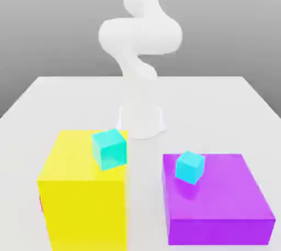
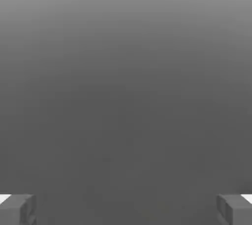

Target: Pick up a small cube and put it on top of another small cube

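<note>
Big yellow block (image 1: 82, 189) at table's 7 o'clock: matte, flat-faced, sharp-edged. Teal-cyan cube (image 1: 110, 148) tilted on its top near back right corner. White arm (image 1: 140, 52), smooth and glossy, rises behind from 12 o'clock. Big purple block (image 1: 217, 197) at 5 o'clock, lower, slab-like. Sky-cyan cube (image 1: 189, 167), small, plain, brighter, sits tilted on purple top toward its 10 o'clock. Table (image 1: 219, 107) white, matte. Gripper (image 2: 126, 209) fingers (image 2: 17, 209) grey, boxy, spread wide, nothing between.

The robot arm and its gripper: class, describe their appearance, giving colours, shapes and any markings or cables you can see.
The arm is plain glossy white, built of thick rounded tube-like segments, on a round white base. No cables or markings are visible. In the hand view, the gripper has two blocky dark grey fingers with white patches at their outer corners.
</note>
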Controlling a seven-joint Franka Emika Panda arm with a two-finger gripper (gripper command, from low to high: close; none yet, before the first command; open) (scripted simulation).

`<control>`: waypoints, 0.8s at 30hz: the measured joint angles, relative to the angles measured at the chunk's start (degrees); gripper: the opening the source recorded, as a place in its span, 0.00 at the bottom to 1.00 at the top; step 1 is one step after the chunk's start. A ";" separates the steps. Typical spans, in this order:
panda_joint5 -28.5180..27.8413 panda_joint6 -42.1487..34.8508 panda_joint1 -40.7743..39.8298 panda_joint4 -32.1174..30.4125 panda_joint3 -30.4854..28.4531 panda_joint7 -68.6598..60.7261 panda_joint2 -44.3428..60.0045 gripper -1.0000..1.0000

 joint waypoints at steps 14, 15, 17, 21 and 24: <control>-5.93 9.34 -16.92 -15.78 -9.77 6.69 19.36 0.50; -6.09 10.01 -18.01 -16.91 -10.75 6.96 20.72 0.50; -6.30 11.66 -20.04 -19.27 -12.67 7.46 23.53 0.50; -5.93 16.21 -23.42 -24.51 -16.32 8.12 29.55 0.50; -4.75 21.44 -24.50 -28.84 -18.06 8.37 34.11 0.50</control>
